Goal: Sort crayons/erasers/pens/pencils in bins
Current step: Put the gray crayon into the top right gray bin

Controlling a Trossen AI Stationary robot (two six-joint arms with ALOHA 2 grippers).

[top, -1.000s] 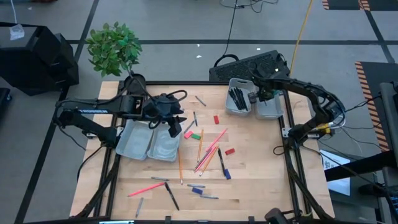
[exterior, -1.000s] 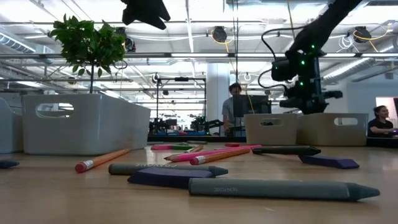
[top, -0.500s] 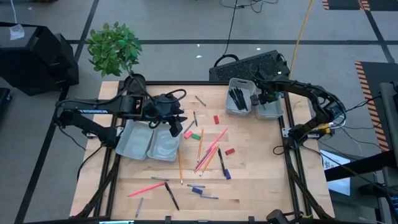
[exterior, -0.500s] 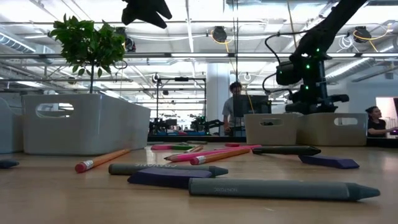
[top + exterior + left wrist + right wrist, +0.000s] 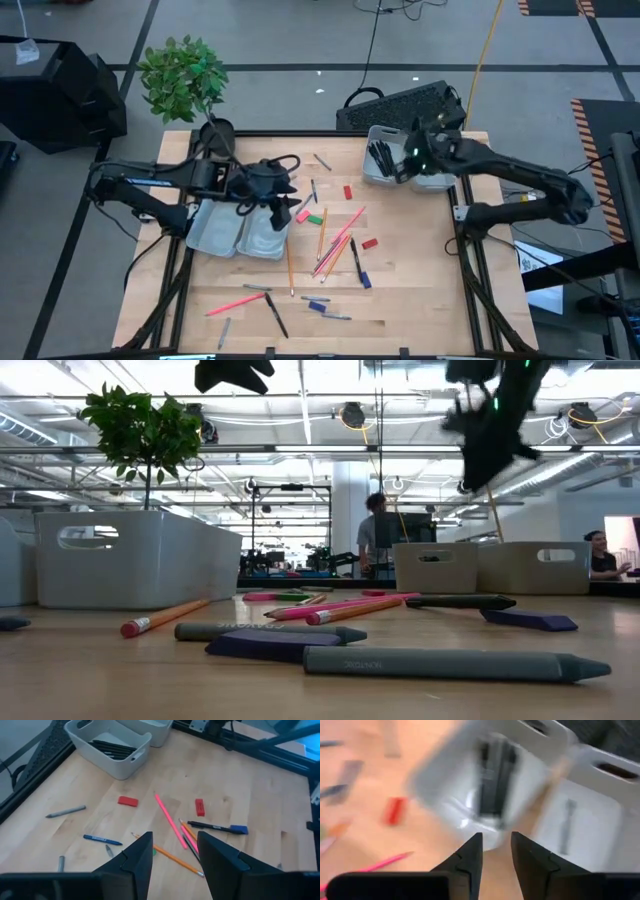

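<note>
Pencils (image 5: 321,232), orange and pink, lie crossed in the table's middle, with red erasers (image 5: 348,192) and a green one (image 5: 314,219) around them. Crayons (image 5: 318,307) and a black pen (image 5: 276,315) lie nearer the front. Black pens (image 5: 381,155) fill the left bin of the far-right pair of bins (image 5: 432,172). The other pair of bins (image 5: 240,228) stands at the left. My left gripper (image 5: 283,212) hovers open at that pair's right rim, with nothing between its fingers (image 5: 175,842). My right gripper (image 5: 403,168) hangs open and holds nothing (image 5: 496,842), high above the far-right pair.
A potted plant (image 5: 183,78) stands at the far left corner and a large black case lies beyond the far edge. A grey crayon (image 5: 567,827) lies in the right-hand bin. In the low view, crayons (image 5: 455,663) and a pencil (image 5: 165,617) lie close to the front edge.
My right gripper has risen well above the bins and gone from over the right-hand bin toward the table's left and near edge, now above the seam between the two bins.
</note>
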